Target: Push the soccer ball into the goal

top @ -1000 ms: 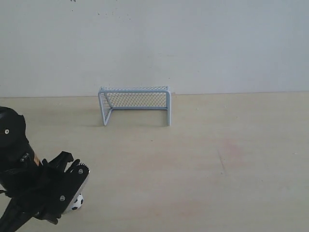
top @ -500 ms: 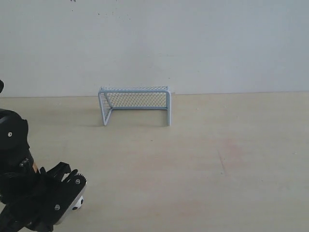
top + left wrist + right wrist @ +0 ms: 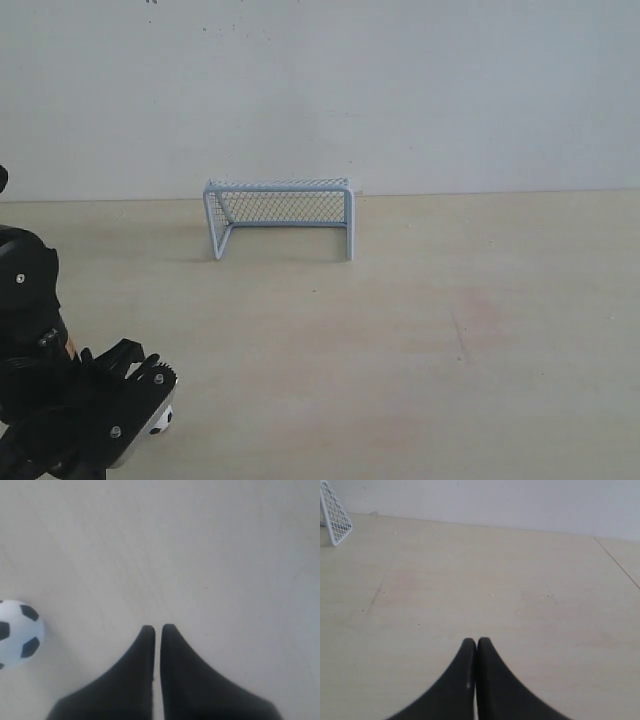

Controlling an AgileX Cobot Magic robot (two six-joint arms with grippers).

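Two grippers are pictured over a pale wooden table [image 3: 450, 330] set against a white wall, and neither holds anything. In the left wrist view, the left gripper [image 3: 157, 628] is seen with its black fingers drawn almost together, only a hairline slit left between them. The right gripper [image 3: 476, 641] is seen with its fingers pressed together, high over bare table and well apart from the action.

The soccer ball [image 3: 163, 420], tiny and white with black patches, is seen on the table at the near left corner of the exterior view. It is partly hidden by the left gripper and lies just beside it. In the left wrist view it is shown off to one side of the fingertips, not between them. Whether it is being touched cannot be told.

The goal [image 3: 280, 184], a white frame with fine mesh, is placed at the far edge of the table by the wall. Its open mouth faces the near side, well apart from the ball.

The step in hand is judged to be lining up the push. The closed fingers are best used as a flat paddle, brought in low on the side of the ball facing away from the goal. Contact should be made squarely through the ball's centre, along the line to the goal mouth, which lies far ahead and somewhat rightward in the exterior view. A glancing touch is likely to send so light a ball rolling wide. A smooth, moderate stroke is advised, since a hard strike might bounce the ball back out of the net.
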